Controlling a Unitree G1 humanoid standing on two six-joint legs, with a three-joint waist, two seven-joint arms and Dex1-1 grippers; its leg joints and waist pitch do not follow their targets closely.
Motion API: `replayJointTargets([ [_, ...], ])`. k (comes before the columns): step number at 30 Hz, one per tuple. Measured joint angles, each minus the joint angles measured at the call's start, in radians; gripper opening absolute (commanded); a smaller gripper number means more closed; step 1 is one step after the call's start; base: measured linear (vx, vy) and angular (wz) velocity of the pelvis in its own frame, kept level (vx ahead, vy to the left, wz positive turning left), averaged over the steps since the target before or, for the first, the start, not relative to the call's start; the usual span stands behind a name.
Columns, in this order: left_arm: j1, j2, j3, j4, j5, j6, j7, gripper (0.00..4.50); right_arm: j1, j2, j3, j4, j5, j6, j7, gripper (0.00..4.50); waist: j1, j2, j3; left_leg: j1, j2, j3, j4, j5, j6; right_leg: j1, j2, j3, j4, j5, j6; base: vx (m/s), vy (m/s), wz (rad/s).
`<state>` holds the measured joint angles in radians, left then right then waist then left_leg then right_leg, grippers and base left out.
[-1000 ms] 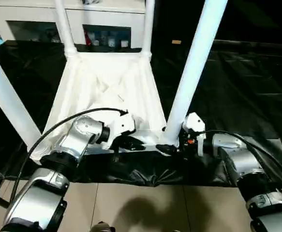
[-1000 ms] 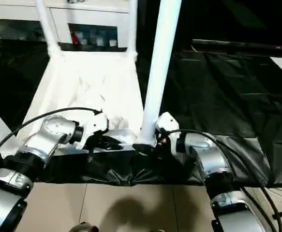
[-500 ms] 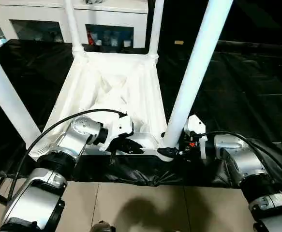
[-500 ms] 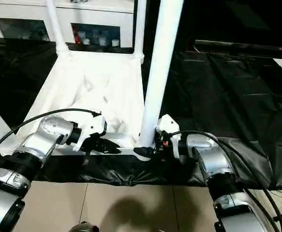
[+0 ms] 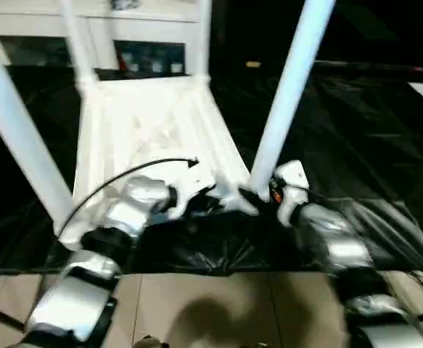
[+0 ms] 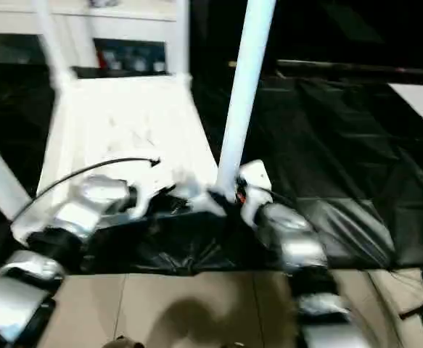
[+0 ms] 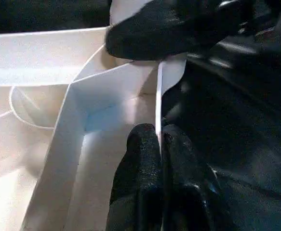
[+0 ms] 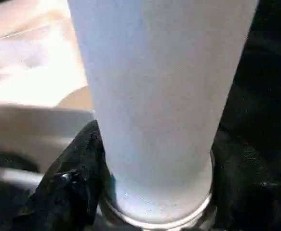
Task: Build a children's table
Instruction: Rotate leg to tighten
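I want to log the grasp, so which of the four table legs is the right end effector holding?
The near right leg, standing in the corner socket closest to the robot's right arm; the right end effector grips its base.

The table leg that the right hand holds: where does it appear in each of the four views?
Left eye view: the near right leg, slanting up right of centre.
Right eye view: the same leg, near the centre.
Left wrist view: I cannot identify the leg here.
Right wrist view: the wide white column between the black fingers.
Shared landmark: the table top's near rim, held by the left hand.
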<state>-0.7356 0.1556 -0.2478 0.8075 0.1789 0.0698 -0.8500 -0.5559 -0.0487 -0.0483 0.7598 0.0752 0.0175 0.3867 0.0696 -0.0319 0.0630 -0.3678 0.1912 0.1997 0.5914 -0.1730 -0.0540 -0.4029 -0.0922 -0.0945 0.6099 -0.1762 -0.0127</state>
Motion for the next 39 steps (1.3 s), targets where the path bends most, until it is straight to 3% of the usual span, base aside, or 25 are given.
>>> replayJointTargets([
  [5, 0.0, -0.025, 0.0, -0.007, 0.012, 0.016, 0.038, 0.0, -0.002, 0.015, -0.008, 0.013, -0.01, -0.029, -0.063, 2.69, -0.001, 0.001, -0.001, 0.0, 0.0, 0.0, 0.0, 0.0, 0.0, 0.001, 0.0, 0.0, 0.0, 0.001, -0.001, 0.0, 0.0, 0.0],
  [7, 0.0, -0.028, 0.001, -0.007, 0.012, 0.016, 0.04, 0.0, -0.002, 0.017, -0.014, 0.014, -0.009, -0.032, -0.064, 3.25, -0.001, 0.001, -0.001, 0.0, 0.0, 0.0, 0.0, 0.0, 0.0, 0.001, 0.0, 0.0, 0.0, 0.002, -0.004, 0.0, 0.0, 0.0],
  [13, 0.001, -0.02, 0.001, -0.007, 0.011, 0.01, 0.012, 0.0, 0.003, 0.013, -0.018, 0.013, -0.004, -0.043, -0.007, 3.84, -0.002, 0.001, -0.001, 0.0, 0.0, 0.0, 0.0, 0.0, 0.0, 0.0, 0.0, 0.0, 0.0, 0.002, -0.003, 0.0, 0.0, 0.0],
  [19, 0.02, 0.036, 0.005, -0.027, -0.018, -0.033, -0.12, 0.0, 0.061, -0.106, 0.05, -0.06, 0.013, -0.049, 0.284, 3.84, 0.003, 0.004, -0.001, -0.001, 0.0, 0.001, -0.004, 0.0, 0.0, -0.001, 0.0, 0.0, 0.0, 0.002, -0.003, 0.0, 0.0, 0.0],
  [23, 0.024, 0.056, 0.004, -0.026, -0.03, -0.057, -0.188, 0.0, 0.076, -0.154, 0.072, -0.089, 0.02, -0.038, 0.406, 3.84, 0.011, 0.004, 0.0, 0.0, 0.0, 0.001, -0.003, 0.0, 0.0, -0.001, 0.0, 0.0, 0.0, 0.002, -0.004, 0.0, 0.0, 0.0],
  [27, 0.025, 0.078, -0.006, -0.021, -0.048, -0.087, -0.293, 0.0, 0.082, -0.236, 0.13, -0.126, 0.028, -0.019, 0.583, 3.84, 0.027, 0.005, 0.0, -0.002, 0.0, 0.001, -0.002, 0.0, 0.0, 0.0, 0.0, 0.001, 0.0, 0.002, -0.003, 0.0, 0.0, 0.0],
  [33, 0.025, 0.101, -0.015, -0.018, -0.067, -0.101, -0.386, 0.0, 0.083, -0.273, 0.158, -0.14, 0.034, -0.018, 0.73, 3.84, 0.034, 0.004, 0.0, -0.002, 0.0, 0.001, -0.002, 0.0, 0.0, 0.001, 0.0, 0.001, 0.0, 0.002, -0.003, 0.0, 0.0, 0.0],
  [39, 0.025, 0.122, -0.017, -0.018, -0.069, -0.12, -0.45, 0.0, 0.067, -0.296, 0.184, -0.14, 0.037, -0.003, 0.806, 3.3, 0.037, 0.004, 0.0, -0.002, 0.001, 0.001, -0.002, 0.0, 0.0, 0.001, 0.0, 0.001, 0.0, 0.002, -0.003, 0.0, 0.0, 0.0],
])
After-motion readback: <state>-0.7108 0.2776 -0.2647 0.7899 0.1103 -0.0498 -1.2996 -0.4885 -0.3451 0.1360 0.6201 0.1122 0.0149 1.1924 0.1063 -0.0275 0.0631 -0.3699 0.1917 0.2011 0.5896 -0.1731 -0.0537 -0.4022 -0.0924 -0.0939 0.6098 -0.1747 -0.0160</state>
